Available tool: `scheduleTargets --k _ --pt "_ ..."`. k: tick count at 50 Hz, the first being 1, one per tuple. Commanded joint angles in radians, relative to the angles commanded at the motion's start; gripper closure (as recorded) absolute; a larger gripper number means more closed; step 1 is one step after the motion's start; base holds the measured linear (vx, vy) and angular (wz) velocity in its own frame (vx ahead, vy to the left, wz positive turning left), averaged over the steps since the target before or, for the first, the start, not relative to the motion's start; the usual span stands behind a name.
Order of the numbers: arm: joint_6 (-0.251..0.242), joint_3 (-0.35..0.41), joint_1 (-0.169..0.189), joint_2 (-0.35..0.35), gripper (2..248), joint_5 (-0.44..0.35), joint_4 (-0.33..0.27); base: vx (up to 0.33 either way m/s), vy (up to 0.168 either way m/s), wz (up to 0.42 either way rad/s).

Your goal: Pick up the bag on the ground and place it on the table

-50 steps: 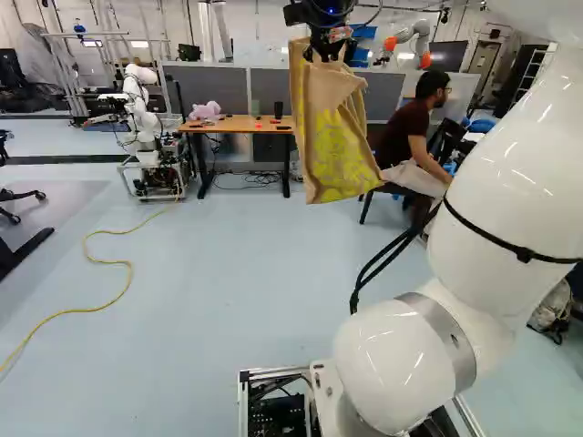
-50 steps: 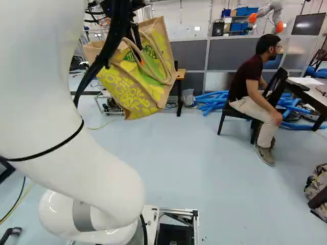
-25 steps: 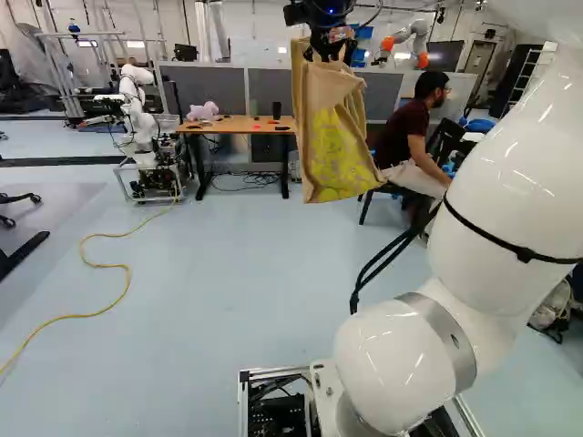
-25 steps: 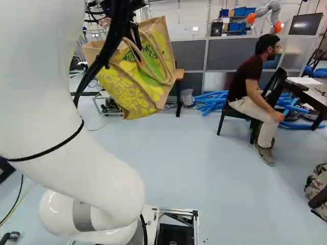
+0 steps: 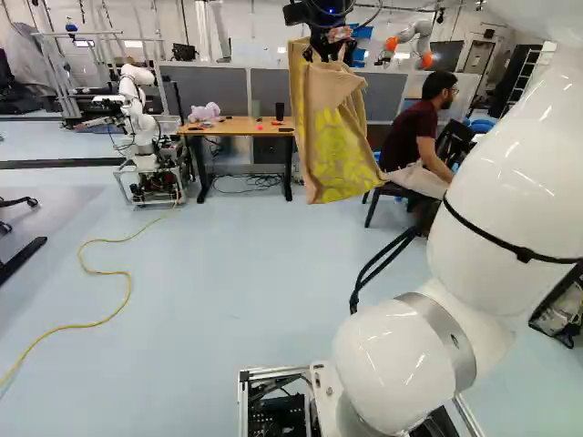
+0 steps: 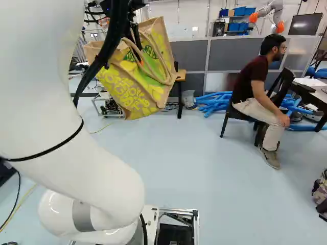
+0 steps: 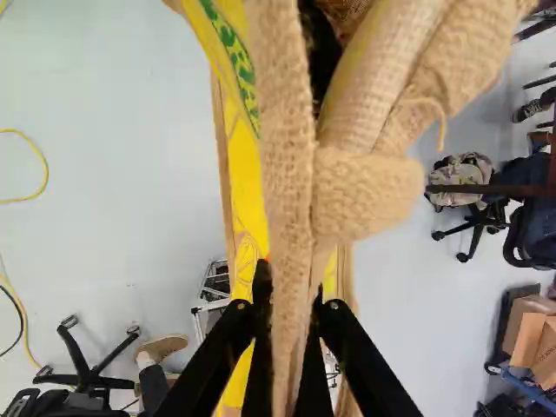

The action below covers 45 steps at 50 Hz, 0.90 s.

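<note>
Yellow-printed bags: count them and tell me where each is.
1: the yellow-printed bag, hanging from the tool above the floor. Others may hide behind the white arm.

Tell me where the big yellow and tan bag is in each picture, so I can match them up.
Left base view: the bag hangs near the top, just right of the middle.
Right base view: upper left, beside the arm.
Wrist view: its strap is between the fingers of the gripper.
Shared landmark: a yellow cable on the floor.
</note>
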<state>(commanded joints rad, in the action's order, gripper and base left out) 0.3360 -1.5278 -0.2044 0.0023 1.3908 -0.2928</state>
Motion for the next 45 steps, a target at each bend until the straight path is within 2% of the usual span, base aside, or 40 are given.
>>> scheduleTargets --k 28,45 --pt "0.0 0.0 0.0 0.0 228 0.0 0.0 0.137 0.059 -0.01" --pt "0.0 0.0 0.0 0.0 228 0.0 0.0 0.155 0.009 0.0"
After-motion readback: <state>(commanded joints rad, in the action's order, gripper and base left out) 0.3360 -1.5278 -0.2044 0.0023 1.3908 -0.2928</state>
